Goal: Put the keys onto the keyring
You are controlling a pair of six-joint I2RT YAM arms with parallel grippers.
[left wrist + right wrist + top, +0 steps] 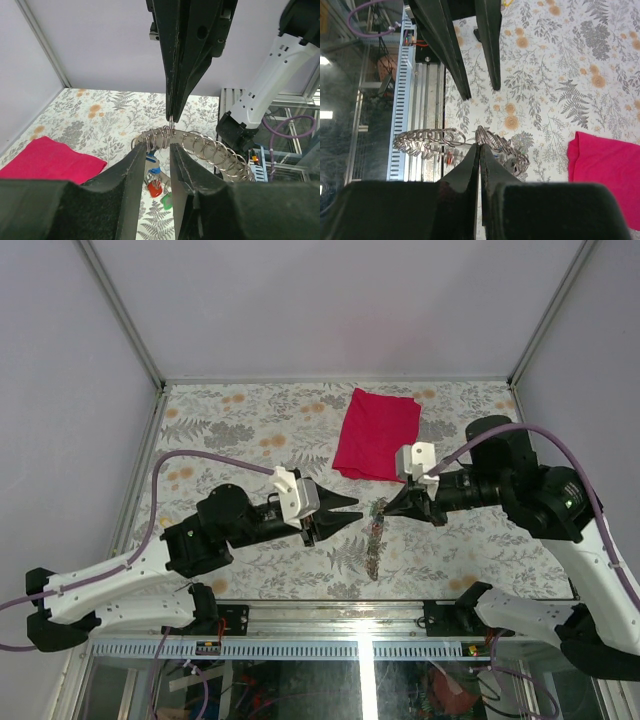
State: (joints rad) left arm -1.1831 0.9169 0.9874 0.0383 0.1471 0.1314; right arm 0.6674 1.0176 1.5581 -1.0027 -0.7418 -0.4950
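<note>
- Surroundings: one red cloth (375, 435), folded, flat on the flower-patterned table (230, 430). Nothing lies on the cloth.
- The right gripper (385, 506) sits just off the cloth's near edge. The left gripper (358, 511) faces it from the left of that spot, and their tips are close together.
- Count: one cloth, one keyring (210, 147), two grippers. Three keys (154, 189) can be made out, with blue, red and green heads.
- Keyring: grey metal, a curved band strung with many small wire loops; the number of loops cannot be told. It hangs nearer the arm bases than the cloth, with the keys dangling beneath it.
- Right jaws: pressed together, pinching one small loop at the keyring's top.
- Left jaws: slightly apart, nothing between them.
</note>
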